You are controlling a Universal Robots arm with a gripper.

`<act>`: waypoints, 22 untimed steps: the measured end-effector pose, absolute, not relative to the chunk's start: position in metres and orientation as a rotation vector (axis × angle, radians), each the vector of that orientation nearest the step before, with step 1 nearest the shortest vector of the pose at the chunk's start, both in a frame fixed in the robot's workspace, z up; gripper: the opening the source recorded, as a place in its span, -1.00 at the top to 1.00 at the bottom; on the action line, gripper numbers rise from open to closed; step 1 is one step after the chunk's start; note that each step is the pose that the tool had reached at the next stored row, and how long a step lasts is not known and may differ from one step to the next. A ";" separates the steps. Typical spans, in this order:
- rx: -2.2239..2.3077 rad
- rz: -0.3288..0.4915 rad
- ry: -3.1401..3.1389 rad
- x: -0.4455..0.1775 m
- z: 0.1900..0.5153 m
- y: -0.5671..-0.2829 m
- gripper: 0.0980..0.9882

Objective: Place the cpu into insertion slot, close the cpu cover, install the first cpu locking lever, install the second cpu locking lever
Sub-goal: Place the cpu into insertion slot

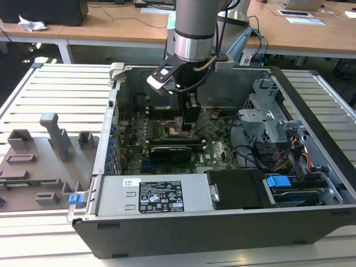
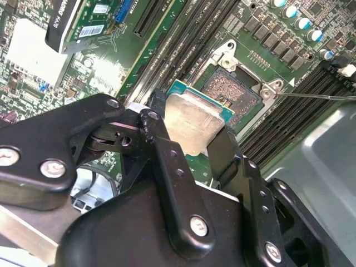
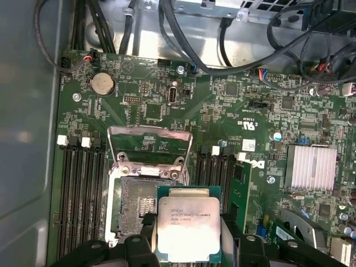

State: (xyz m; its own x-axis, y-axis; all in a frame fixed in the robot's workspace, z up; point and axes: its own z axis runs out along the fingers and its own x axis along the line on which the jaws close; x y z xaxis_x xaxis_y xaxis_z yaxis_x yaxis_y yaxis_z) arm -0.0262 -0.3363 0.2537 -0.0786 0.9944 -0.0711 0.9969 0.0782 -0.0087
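Working on the first step: getting the cpu (image 3: 189, 228) into the insertion slot (image 3: 136, 203). Gripped by two opposite edges between the black fingers (image 2: 161, 144), closed just to the chip's width, metal top facing up in both wrist views. Hanging from the gripper (image 1: 188, 125) low inside the computer case (image 1: 167, 222), close above the motherboard (image 1: 222, 150) in the exterior view. Not seated yet: overlapping only one edge of the slot, with most of the tan contact field bare. Standing open behind the slot, the cpu cover (image 3: 149, 146), so nothing closed or latched.

Judging from that offset, calls for a short sideways shift to square the chip with the dark frame, then a flat, gentle descent. Any tilt or corner-first contact likely to harm the contacts. No telling from here whether the chip's orientation marks match the slot.

Inside the case, besides the motherboard: a power supply (image 1: 156, 197) along the near wall and a grey drive cage (image 1: 267, 119) with cables toward the exterior view's right. Flanking the slot, memory slots (image 3: 83, 189), one holding a green memory module, the others seemingly vacant. Outside, on the slatted counter (image 1: 55, 83), a grey holder tray (image 1: 33, 161) with a small blue piece (image 1: 75, 199) at its corner nearest the case.
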 end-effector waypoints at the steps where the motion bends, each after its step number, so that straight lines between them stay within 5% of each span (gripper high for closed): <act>1: 2.105 -0.086 2.267 -0.026 0.254 -0.336 0.00; 13: 2.195 -0.096 2.177 -0.026 0.254 -0.336 0.00; 22: 2.196 -0.016 2.251 -0.030 0.237 -0.332 0.00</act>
State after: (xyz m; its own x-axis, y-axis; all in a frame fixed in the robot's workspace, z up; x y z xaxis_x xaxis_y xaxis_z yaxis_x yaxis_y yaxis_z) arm -0.0300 -0.3315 0.2371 -0.0246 0.9997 -0.0048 0.9997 0.0245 -0.0093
